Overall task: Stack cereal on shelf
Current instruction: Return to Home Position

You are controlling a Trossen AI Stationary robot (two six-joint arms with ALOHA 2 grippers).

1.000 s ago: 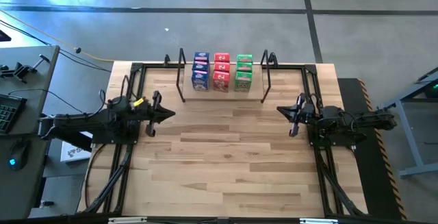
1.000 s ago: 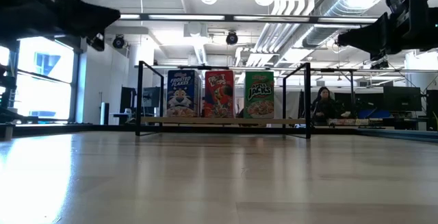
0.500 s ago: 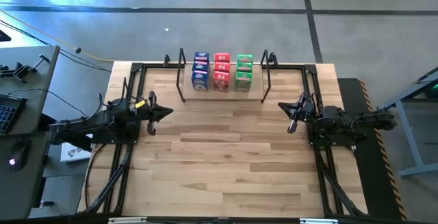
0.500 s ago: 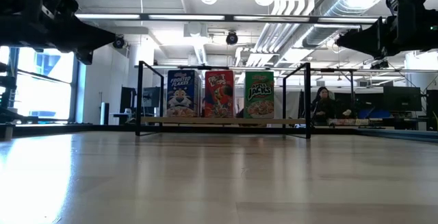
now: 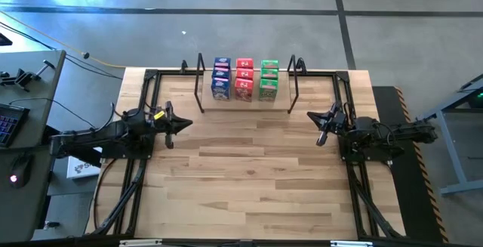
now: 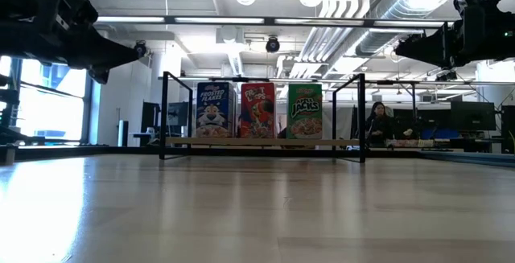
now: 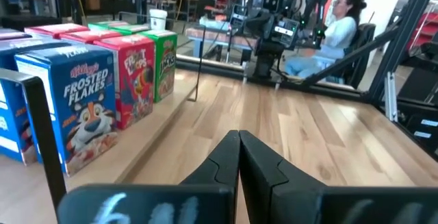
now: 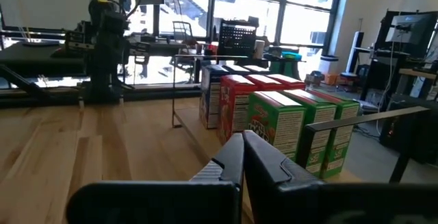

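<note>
Nine cereal boxes stand upright on their bottoms on the shelf at the table's far edge: a blue row, a red row and a green row. They also show in the low view. My left gripper is shut and empty above the table's left side, pointing right. My right gripper is shut and empty above the table's right side, pointing left. Both are well clear of the boxes.
Black wire-frame supports stand at the shelf's two ends. Bare plank tabletop lies between the arms and toward the near edge. A person sits in the room beyond the table.
My left gripper has drawn back a little toward the table's left edge and tipped its fingers downward. My right gripper has shifted slightly toward the far edge. The boxes have stayed still.
</note>
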